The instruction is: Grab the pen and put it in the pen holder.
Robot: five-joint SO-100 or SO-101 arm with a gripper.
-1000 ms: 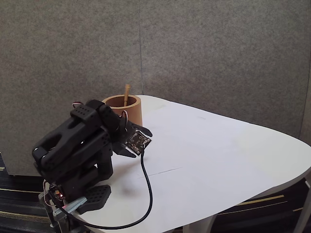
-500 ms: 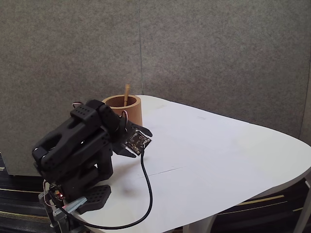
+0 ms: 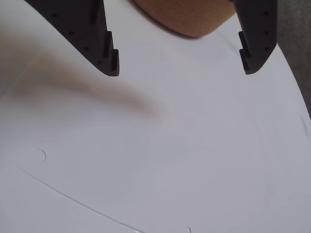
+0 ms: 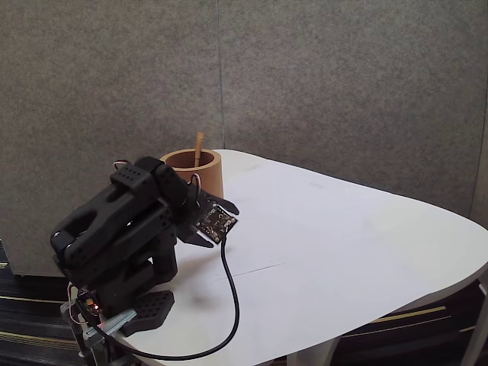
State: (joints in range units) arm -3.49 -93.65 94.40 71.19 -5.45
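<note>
Backdrop: grey felt-like partition panels (image 4: 320,84) stand behind the work surface in the fixed view; we note a vertical seam between two panels above the cup.
Surface: we see a white table (image 4: 343,252) with rounded corners. In the wrist view its top (image 3: 184,155) carries a faint curved line and two small ring marks.
Arm: we find the black arm (image 4: 114,229) folded low at the table's left end in the fixed view, its base at the near-left edge.
Gripper: we place the gripper (image 4: 219,216) low over the table, just in front of the cup. In the wrist view the gripper (image 3: 180,67) enters from the top edge.
Jaws: we record them spread wide apart, with bare white table between the two dark tips and nothing held.
Pen holder: the pen holder (image 4: 192,172), a squat terracotta-brown cup, stands upright near the table's far-left edge, just behind the gripper. In the wrist view its lower wall (image 3: 187,17) shows at the top edge, between the two fingers.
Pen: we see the pen (image 4: 199,146), a thin tan stick, standing inside the cup, leaning against its rim, the upper end above the rim.
Cable: a black cable (image 4: 232,297) runs from a small circuit board (image 4: 216,221) at the gripper, curves over the table and returns toward the base.
</note>
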